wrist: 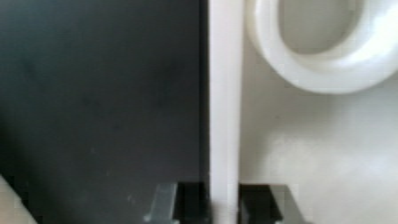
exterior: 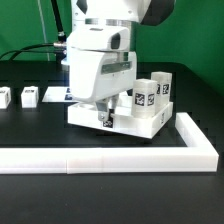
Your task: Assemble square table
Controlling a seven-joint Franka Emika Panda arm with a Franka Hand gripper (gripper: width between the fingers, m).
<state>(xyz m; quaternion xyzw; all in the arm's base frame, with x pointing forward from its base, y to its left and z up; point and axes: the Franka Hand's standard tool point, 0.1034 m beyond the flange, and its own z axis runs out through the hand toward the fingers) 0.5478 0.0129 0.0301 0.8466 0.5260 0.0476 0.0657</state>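
Black tabletop (exterior: 30,125) carries the square table (exterior: 150,122) at the exterior view's right, just inside the L-shaped rail (exterior: 100,158). The gripper (exterior: 103,117) pinches its front edge (leg blocks (exterior: 150,92) stand on top).

A long white L-shaped rail (exterior: 100,158) runs across the bottom of the frame and turns up the right side. It lies on a black table (exterior: 30,125). A green wall (exterior: 195,40) fills the top, with dark cables (exterior: 25,50) at upper left.
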